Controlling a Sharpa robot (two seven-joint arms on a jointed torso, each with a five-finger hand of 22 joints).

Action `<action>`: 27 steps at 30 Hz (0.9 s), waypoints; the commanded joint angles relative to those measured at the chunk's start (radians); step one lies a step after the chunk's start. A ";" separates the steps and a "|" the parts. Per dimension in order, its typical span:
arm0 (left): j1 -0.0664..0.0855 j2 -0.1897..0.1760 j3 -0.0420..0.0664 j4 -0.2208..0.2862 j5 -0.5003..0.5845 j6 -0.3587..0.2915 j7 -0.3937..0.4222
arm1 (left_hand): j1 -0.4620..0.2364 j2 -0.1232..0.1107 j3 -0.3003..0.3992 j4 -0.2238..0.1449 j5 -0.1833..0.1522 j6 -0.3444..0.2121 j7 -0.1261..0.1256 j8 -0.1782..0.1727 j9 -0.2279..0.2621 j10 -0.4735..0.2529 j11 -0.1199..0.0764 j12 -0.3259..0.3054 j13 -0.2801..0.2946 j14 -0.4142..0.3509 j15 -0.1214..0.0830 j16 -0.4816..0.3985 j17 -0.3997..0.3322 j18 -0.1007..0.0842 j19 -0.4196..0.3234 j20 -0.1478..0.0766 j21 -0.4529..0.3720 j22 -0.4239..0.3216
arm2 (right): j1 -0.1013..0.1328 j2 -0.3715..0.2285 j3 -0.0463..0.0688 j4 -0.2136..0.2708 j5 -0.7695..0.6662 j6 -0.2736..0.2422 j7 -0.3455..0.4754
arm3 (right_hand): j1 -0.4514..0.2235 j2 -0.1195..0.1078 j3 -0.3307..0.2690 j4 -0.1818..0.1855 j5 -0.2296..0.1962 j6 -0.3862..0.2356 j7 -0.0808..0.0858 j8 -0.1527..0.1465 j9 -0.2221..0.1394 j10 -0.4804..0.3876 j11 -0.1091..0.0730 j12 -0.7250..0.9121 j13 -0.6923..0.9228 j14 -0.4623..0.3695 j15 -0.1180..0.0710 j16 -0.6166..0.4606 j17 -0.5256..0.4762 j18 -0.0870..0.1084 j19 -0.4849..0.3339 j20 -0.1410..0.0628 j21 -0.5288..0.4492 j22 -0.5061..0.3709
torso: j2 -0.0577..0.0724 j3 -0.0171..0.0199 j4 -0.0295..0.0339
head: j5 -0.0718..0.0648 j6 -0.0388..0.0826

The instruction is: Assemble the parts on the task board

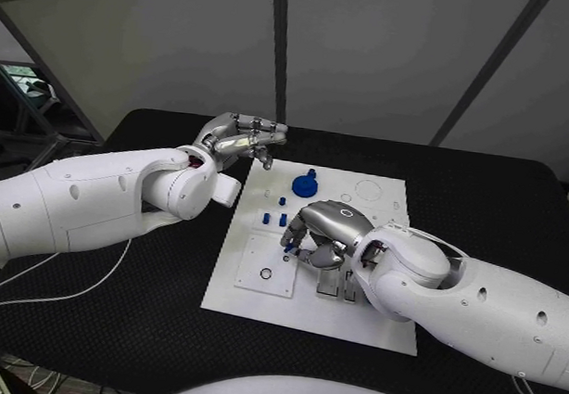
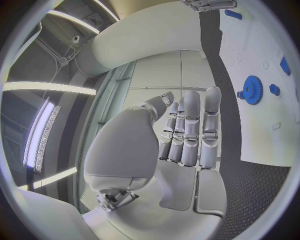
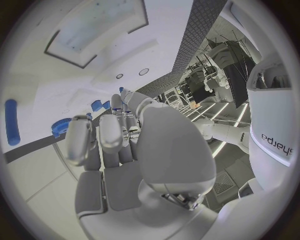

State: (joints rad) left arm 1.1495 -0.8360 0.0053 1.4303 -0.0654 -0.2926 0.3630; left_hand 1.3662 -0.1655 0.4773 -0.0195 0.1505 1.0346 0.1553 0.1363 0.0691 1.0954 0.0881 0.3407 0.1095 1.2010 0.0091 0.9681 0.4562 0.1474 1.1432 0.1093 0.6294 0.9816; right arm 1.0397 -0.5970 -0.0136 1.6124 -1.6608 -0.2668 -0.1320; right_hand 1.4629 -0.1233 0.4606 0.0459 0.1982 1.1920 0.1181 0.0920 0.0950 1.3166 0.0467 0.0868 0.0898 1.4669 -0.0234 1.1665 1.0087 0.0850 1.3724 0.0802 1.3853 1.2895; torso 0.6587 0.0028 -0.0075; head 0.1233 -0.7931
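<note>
The white task board (image 1: 259, 269) lies in the middle of the black table. A blue gear (image 1: 306, 184) stands near its far edge, with small blue pegs (image 1: 272, 219) just in front of it. My right hand (image 1: 324, 230) hangs over the board's middle, fingers pointing down and holding a small blue part. This oblong blue part (image 1: 290, 244) is between its fingertips. The right wrist view shows other blue parts apart from the fingers, along with the gear (image 3: 61, 126). My left hand (image 1: 243, 138) is raised off the board's far left corner. Its fingers (image 2: 190, 130) are straight and empty, with the gear (image 2: 252, 90) beyond them.
A raised white block (image 1: 268, 267) with a small ring hole sits on the board's near left. Grey slotted fixtures (image 1: 333, 285) stand under my right hand. Round holes (image 1: 366, 187) mark the board's far right. A white cable (image 1: 48, 293) trails over the table at the left.
</note>
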 commanded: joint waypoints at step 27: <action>0.002 0.006 0.001 -0.004 0.003 0.018 -0.001 | 0.001 0.011 -0.009 0.001 0.002 -0.001 0.007 -0.001 -0.001 -0.010 0.003 0.005 0.002 -0.007 0.002 -0.001 -0.003 0.035 -0.008 0.001 -0.008 -0.002 | 0.000 0.022 -0.007 -0.028 -0.011 0.080 -0.009 | -0.010 0.003 0.001 -0.004 0.007 -0.001 0.006 0.002 0.001 0.002 0.004 -0.009 0.001 0.028 -0.005 0.004 -0.005 -0.018 0.004 0.000 0.005 0.000 | 0.000 -0.0003 -0.0009 | 0.019 -0.019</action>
State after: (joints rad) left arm 1.1497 -0.8312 0.0053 1.4257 -0.0651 -0.2882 0.3596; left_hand 1.3662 -0.1655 0.4743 -0.0165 0.1505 1.0346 0.1553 0.1363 0.0692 1.0919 0.0916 0.3407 0.1103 1.2010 0.0091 0.9681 0.4543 0.1474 1.1432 0.1093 0.6254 0.9808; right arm 1.0384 -0.5771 -0.0208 1.5844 -1.6611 -0.2027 -0.1349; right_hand 1.4631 -0.1236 0.4605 0.0459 0.2027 1.1885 0.1211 0.0886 0.0951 1.3165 0.0468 0.0828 0.0905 1.4669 -0.0234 1.1665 1.0047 0.0851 1.3724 0.0802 1.3853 1.2892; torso 0.6587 0.0026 -0.0082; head 0.1422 -0.8116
